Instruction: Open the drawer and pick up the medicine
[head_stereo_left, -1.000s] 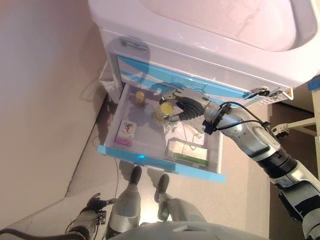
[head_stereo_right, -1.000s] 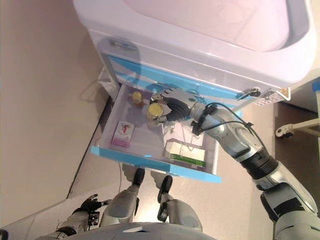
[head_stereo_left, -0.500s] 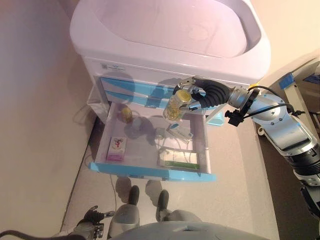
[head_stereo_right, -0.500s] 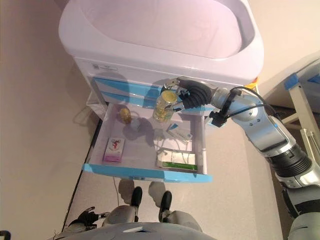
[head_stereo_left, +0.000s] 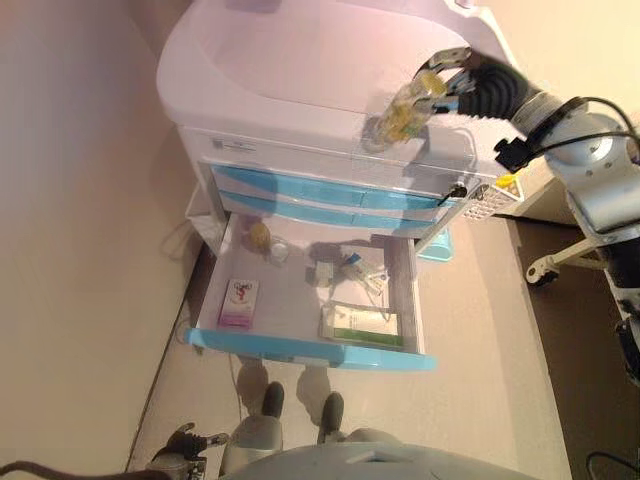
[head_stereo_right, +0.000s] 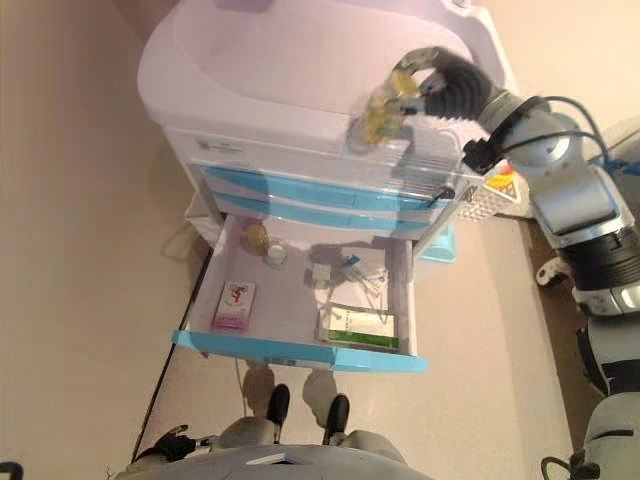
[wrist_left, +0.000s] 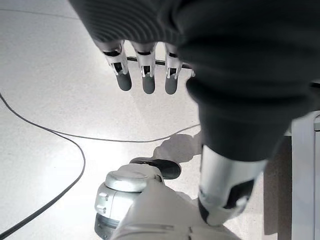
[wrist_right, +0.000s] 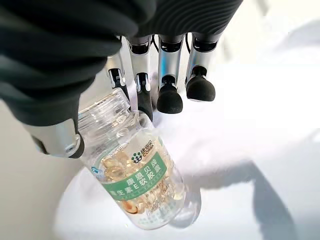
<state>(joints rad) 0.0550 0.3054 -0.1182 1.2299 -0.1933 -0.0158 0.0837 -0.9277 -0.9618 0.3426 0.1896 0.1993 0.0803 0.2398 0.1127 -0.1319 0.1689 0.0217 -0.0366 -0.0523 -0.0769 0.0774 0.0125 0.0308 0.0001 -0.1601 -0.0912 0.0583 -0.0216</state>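
Note:
My right hand (head_stereo_left: 485, 92) is shut on a clear medicine bottle (head_stereo_left: 402, 112) full of yellow capsules, pinched at its cap between thumb and fingers (wrist_right: 170, 92). The bottle (wrist_right: 137, 175) hangs tilted just over the white recessed top (head_stereo_left: 300, 60) of the cabinet, near its right front edge. Below, the blue-fronted drawer (head_stereo_left: 310, 348) stands pulled out. In it lie a pink and white box (head_stereo_left: 238, 303), a green and white box (head_stereo_left: 358, 325), a small yellow bottle (head_stereo_left: 258, 235) and some small packets (head_stereo_left: 352, 267). My left hand (wrist_left: 145, 75) hangs low by the floor, open and holding nothing.
Two shut blue drawers (head_stereo_left: 300, 195) sit above the open one. A white perforated holder (head_stereo_left: 492, 198) hangs on the cabinet's right side. A white wheeled stand (head_stereo_left: 565, 262) is on the floor to the right. A wall runs along the left.
My right hand has lifted the bottle from in front of the drawers, above the open one, to over the cabinet's top. The camera has also shifted.

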